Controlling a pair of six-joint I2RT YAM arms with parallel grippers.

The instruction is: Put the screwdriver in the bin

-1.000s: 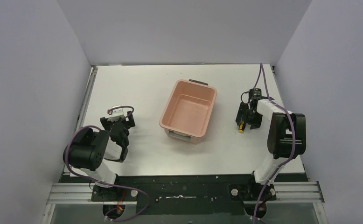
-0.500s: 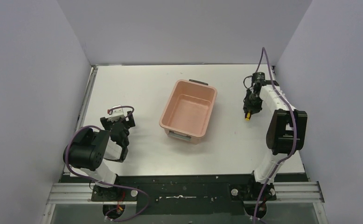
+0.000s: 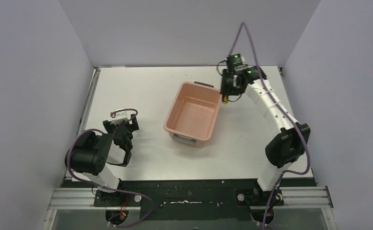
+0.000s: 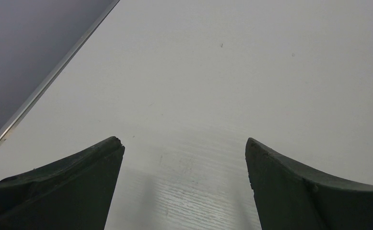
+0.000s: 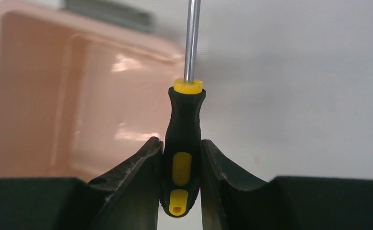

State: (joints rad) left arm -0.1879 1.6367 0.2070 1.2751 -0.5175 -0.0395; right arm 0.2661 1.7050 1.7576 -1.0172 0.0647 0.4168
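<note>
My right gripper (image 5: 181, 143) is shut on the black-and-yellow handle of the screwdriver (image 5: 182, 139), whose thin metal shaft points away from the camera. In the top view the right gripper (image 3: 227, 93) hangs in the air with the screwdriver (image 3: 226, 99) just off the far right corner of the salmon-pink bin (image 3: 213, 120). The bin's rim (image 5: 127, 40) and inside fill the left of the right wrist view. My left gripper (image 4: 184, 143) stands open over bare table, holding nothing, near the table's left side (image 3: 122, 125).
The white table (image 3: 141, 91) is walled by grey panels on three sides. A metal rail (image 3: 89, 103) runs along its left edge. The bin has a grey handle (image 3: 203, 84) at its far end and another at its near end (image 3: 184, 140).
The right gripper shut on the screwdriver at the table's right side, lifted it, and swung it back and left up to the bin's far right corner. The left arm has not moved.
</note>
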